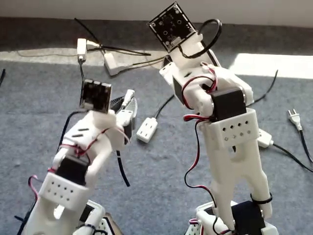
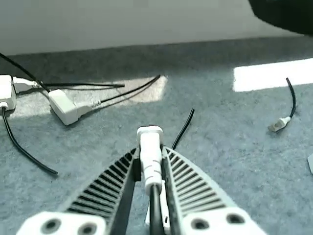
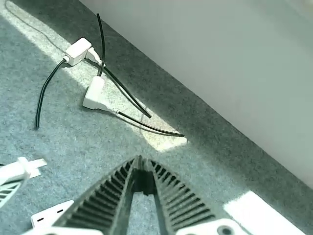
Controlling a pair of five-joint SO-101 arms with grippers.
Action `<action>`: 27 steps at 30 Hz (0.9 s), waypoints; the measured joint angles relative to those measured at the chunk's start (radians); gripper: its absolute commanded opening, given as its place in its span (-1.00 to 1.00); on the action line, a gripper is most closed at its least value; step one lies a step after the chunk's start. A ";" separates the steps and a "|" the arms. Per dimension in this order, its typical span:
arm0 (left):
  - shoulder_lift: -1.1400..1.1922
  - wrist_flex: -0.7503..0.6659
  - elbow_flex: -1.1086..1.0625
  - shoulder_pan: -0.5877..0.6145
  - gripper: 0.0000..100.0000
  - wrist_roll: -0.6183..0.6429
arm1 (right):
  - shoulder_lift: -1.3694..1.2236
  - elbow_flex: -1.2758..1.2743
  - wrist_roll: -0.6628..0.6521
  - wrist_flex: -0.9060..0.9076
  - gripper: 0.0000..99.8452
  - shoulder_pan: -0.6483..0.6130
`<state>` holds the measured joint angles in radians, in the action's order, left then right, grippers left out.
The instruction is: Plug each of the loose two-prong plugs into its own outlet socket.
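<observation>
around: white outlet block [image 1: 146, 129] on grey carpet [image 1: 39, 127], just beside left pincer [image 2: 150, 155]
plug [image 2: 149, 142]: white, black cord, clamped in left pincer
spare plug [image 1: 293, 116]: loose, far right
right pincer [image 3: 141, 164]: clenched

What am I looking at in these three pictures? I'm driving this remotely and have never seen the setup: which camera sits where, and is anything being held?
These are two white robot arms side by side: the left arm and the right arm. The high view looks down over both. The other two pictures each come from a camera on one arm's wrist, looking along its gripper. The left gripper is shut on a white plug with a black cord. The right gripper is shut, with nothing visibly in it. On the grey carpet lie a white outlet socket, another outlet block farther back, and a loose plug.
</observation>
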<state>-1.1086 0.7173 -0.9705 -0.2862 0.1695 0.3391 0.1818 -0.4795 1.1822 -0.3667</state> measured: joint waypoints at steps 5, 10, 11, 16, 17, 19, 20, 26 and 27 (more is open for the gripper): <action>0.400 0.278 0.370 -0.002 -0.99 -0.098 | 0.000 0.000 0.000 0.000 -0.99 0.000; 0.704 0.526 0.697 -0.002 -0.99 -0.120 | 0.000 0.000 0.000 0.000 -0.99 0.000; 0.746 0.563 0.743 -0.002 -0.99 -0.115 | 0.000 0.000 0.000 0.000 -0.99 0.000; 0.898 0.655 0.870 -0.002 -0.99 0.069 | 0.000 0.000 0.000 0.000 -0.99 0.000; 0.916 0.660 0.879 -0.002 -0.99 0.114 | 0.000 0.000 0.000 0.000 -0.99 0.000; 0.945 0.663 0.885 -0.002 -0.99 0.210 | 0.000 0.000 0.000 0.000 -0.99 0.000; 0.957 0.664 0.885 -0.002 -0.99 0.256 | 0.000 0.000 0.000 0.000 -0.99 0.000; 1.002 0.772 0.885 -0.002 -0.99 0.562 | 0.000 0.000 0.000 0.000 -0.99 0.000; 1.005 0.789 0.885 -0.002 -0.99 0.600 | 0.000 0.000 0.000 0.000 -0.99 0.000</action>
<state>-0.1036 1.5060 -0.0852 -0.2877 0.7695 0.3391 0.1818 -0.4795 1.1822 -0.3667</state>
